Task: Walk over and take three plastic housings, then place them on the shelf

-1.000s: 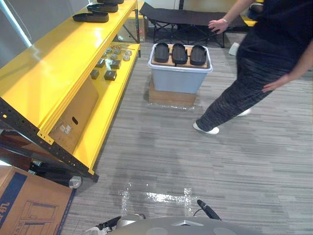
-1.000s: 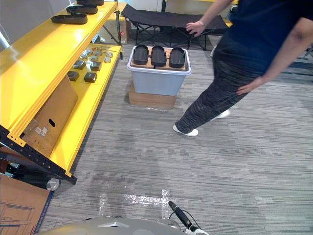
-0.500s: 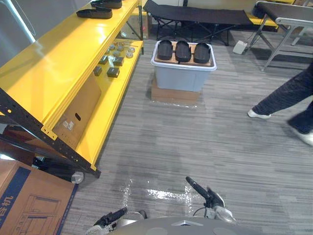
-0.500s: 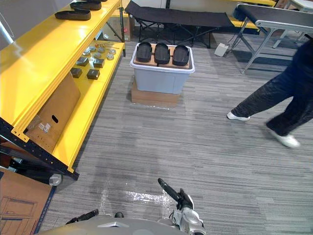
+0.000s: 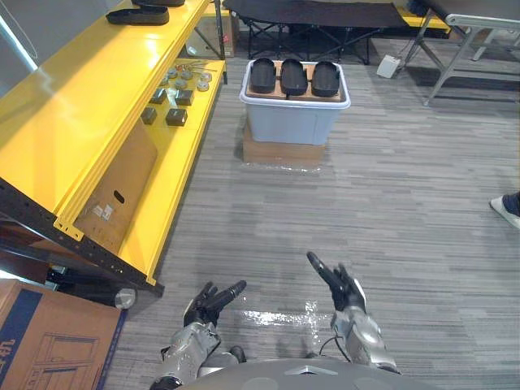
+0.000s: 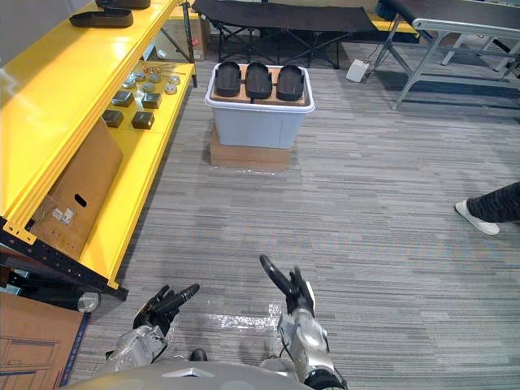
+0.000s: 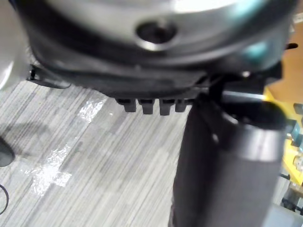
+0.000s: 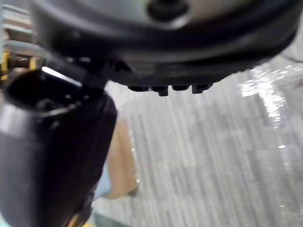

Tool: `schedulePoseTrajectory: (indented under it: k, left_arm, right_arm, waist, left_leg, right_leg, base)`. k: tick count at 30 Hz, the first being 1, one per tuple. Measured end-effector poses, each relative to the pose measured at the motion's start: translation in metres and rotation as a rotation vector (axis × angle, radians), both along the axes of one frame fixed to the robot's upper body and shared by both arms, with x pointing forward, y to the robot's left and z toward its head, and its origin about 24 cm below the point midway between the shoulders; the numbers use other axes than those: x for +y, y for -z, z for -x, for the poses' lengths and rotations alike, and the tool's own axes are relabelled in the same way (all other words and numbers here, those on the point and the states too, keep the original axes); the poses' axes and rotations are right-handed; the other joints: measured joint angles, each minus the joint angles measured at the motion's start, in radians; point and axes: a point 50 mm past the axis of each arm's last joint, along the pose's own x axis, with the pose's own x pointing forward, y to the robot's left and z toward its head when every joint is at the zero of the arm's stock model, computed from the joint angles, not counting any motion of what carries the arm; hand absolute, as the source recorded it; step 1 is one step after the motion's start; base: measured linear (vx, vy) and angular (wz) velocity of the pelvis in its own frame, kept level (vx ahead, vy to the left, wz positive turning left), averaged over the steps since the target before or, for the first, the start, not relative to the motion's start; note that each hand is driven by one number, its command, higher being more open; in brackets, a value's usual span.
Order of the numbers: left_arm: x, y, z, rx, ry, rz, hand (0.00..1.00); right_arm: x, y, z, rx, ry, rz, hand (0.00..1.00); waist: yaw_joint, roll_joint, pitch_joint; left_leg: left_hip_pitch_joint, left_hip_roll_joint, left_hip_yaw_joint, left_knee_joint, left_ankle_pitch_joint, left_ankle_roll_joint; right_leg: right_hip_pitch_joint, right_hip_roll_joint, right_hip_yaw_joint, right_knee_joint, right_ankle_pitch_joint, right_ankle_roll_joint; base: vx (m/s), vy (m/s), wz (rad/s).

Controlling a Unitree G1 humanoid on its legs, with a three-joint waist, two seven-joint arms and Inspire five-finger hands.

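Three black plastic housings [image 5: 293,77] lie side by side on a brown board across a grey bin [image 5: 294,126], which stands on a flat cardboard box [image 5: 282,154] far ahead on the floor. Two more black housings [image 5: 136,15] rest on the top of the yellow shelf [image 5: 89,106] at the left. My left hand [image 5: 213,299] and right hand [image 5: 335,280] are raised low in front of me, far from the bin, both open with straight fingers and holding nothing.
The yellow shelf's lower level holds small dark blocks [image 5: 175,116] and metal parts, plus a leaning cardboard sheet [image 5: 122,187]. A cardboard box [image 5: 49,341] sits at lower left. A black cot [image 5: 313,15] and a grey table frame [image 5: 467,32] stand behind the bin. A person's shoe [image 5: 508,210] shows at the right edge.
The person has walked off to the right, leaving a shoe at the edge. Both my hands have risen into view. The camera has shifted slightly.
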Motion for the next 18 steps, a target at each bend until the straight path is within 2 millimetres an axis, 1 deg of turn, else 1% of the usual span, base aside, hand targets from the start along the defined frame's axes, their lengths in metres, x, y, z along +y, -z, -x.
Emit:
schedulePoseTrajectory:
  k: [2, 3, 5, 6, 7, 9, 11, 13, 14, 15, 16, 17, 18]
  left_arm:
    - [0.004, 0.004, 0.003, 0.041, -0.047, -0.001, 1.0]
    - [0.005, 0.005, 0.004, 0.05, -0.055, -0.005, 1.0]
    - [0.011, 0.009, 0.01, 0.091, -0.092, -0.014, 1.0]
    - [0.012, 0.01, 0.013, 0.102, -0.096, -0.015, 1.0]
    - [0.017, 0.013, 0.019, 0.131, -0.126, -0.021, 1.0]
    - [0.022, 0.016, 0.028, 0.173, -0.128, -0.04, 1.0]
    - [0.025, 0.021, 0.042, 0.243, -0.105, -0.06, 1.0]
    - [0.032, 0.022, 0.045, 0.266, -0.134, -0.07, 1.0]
    - [0.034, 0.021, 0.045, 0.265, -0.13, -0.08, 1.0]
    - [0.034, 0.021, 0.045, 0.265, -0.132, -0.081, 1.0]
    - [0.035, 0.021, 0.045, 0.265, -0.135, -0.082, 1.0]
    - [0.037, 0.021, 0.046, 0.271, -0.133, -0.092, 1.0]
    - [0.037, 0.021, 0.046, 0.274, -0.121, -0.1, 1.0]
  right_arm:
    - [-0.006, 0.015, 0.024, 0.137, 0.088, -0.075, 1.0]
    - [-0.009, 0.017, 0.028, 0.155, 0.101, -0.078, 1.0]
    - [-0.014, 0.024, 0.045, 0.223, 0.148, -0.107, 1.0]
    - [-0.014, 0.025, 0.049, 0.238, 0.152, -0.113, 1.0]
    - [-0.016, 0.026, 0.053, 0.255, 0.152, -0.116, 1.0]
    - [-0.017, 0.027, 0.055, 0.274, 0.161, -0.125, 1.0]
    - [-0.019, 0.028, 0.057, 0.284, 0.167, -0.125, 1.0]
    - [-0.021, 0.028, 0.059, 0.285, 0.159, -0.11, 1.0]
    - [-0.024, 0.027, 0.059, 0.284, 0.149, -0.093, 1.0]
    - [-0.026, 0.027, 0.06, 0.287, 0.152, -0.088, 1.0]
    - [-0.031, 0.025, 0.057, 0.272, 0.157, -0.076, 1.0]
    - [-0.035, 0.023, 0.052, 0.247, 0.162, -0.065, 1.0]
    - [-0.036, 0.022, 0.052, 0.239, 0.169, -0.065, 1.0]
  waist:
    - [-0.003, 0.002, 0.0]
    - [-0.004, 0.002, 0.0]
    - [-0.006, 0.0, -0.001]
    - [-0.006, 0.0, -0.001]
    - [-0.009, 0.0, 0.0]
    - [-0.007, -0.001, 0.0]
    - [0.0, -0.005, 0.003]
    - [0.004, -0.019, 0.007]
    - [0.007, -0.029, 0.009]
    - [0.007, -0.032, 0.011]
    - [0.007, -0.031, 0.015]
    - [0.004, -0.018, 0.027]
    - [0.004, -0.005, 0.039]
  left_leg:
    - [0.013, 0.0, 0.001, 0.0, -0.002, -0.003]
    - [0.016, 0.0, 0.002, 0.0, -0.002, -0.004]
    - [0.027, 0.001, 0.002, 0.0, -0.002, -0.004]
    - [0.028, 0.002, 0.001, 0.0, -0.002, -0.004]
    - [0.028, 0.002, 0.001, -0.001, -0.002, -0.003]
    - [0.03, 0.002, 0.001, -0.001, -0.002, -0.003]
    - [0.034, -0.002, -0.002, -0.001, -0.002, 0.0]
    - [0.023, -0.016, -0.02, 0.0, -0.013, 0.017]
    - [0.025, -0.03, -0.02, 0.0, -0.023, 0.026]
    - [0.027, -0.036, -0.02, 0.0, -0.028, 0.034]
    - [0.029, -0.044, -0.025, 0.0, -0.036, 0.053]
    - [0.051, -0.035, -0.029, 0.001, -0.038, 0.071]
    - [0.065, -0.028, -0.026, 0.001, -0.04, 0.079]
  right_leg:
    - [0.013, -0.001, 0.001, 0.0, 0.0, 0.0]
    - [0.015, -0.001, 0.003, 0.001, 0.0, 0.0]
    - [0.027, 0.0, 0.003, 0.002, 0.0, 0.0]
    - [0.028, 0.0, 0.003, 0.002, -0.001, 0.0]
    - [0.027, 0.0, 0.002, 0.003, -0.001, 0.0]
    - [0.028, -0.001, 0.001, 0.007, -0.002, 0.0]
    - [0.018, -0.01, -0.004, 0.034, -0.02, 0.002]
    - [-0.023, -0.049, -0.023, 0.127, -0.072, 0.014]
    - [-0.045, -0.083, -0.026, 0.196, -0.099, 0.023]
    - [-0.058, -0.103, -0.025, 0.247, -0.109, 0.022]
    - [-0.1, -0.133, -0.014, 0.361, -0.118, 0.019]
    - [-0.153, -0.163, 0.001, 0.486, -0.103, 0.003]
    - [-0.165, -0.168, 0.012, 0.525, -0.108, -0.005]
  base:
    - [-0.02, 0.007, -0.03]
    - [-0.04, 0.011, -0.02]
    - [-0.06, 0.012, -0.01]
    - [-0.09, 0.011, -0.01]
    - [-0.07, 0.009, 0.01]
    - [-0.08, 0.021, 0.02]
    - [-0.07, 0.035, 0.14]
    - [-0.05, 0.083, 0.37]
    - [0.02, 0.096, 0.29]
    - [0.05, 0.092, 0.16]
    - [0.06, 0.084, 0.07]
    - [0.07, 0.09, 0.02]
    - [0.08, 0.085, -0.03]
